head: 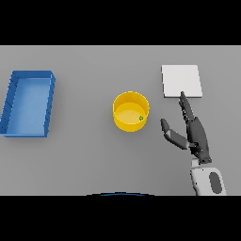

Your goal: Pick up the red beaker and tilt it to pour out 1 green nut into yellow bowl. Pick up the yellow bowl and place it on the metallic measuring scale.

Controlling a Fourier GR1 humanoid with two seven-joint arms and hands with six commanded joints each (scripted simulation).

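A yellow bowl [131, 111] stands upright at the middle of the table, with one small green nut [140, 118] lying inside it near its right wall. The metallic measuring scale [181, 81] is a flat pale square at the back right. My right hand [195, 132] hovers to the right of the bowl, open, fingers straight and pointing toward the scale's front edge, thumb spread toward the bowl. It touches neither. No red beaker shows in the head view. My left hand is out of sight.
A blue rectangular tray [11, 102] lies at the far left of the table, its inside bare.
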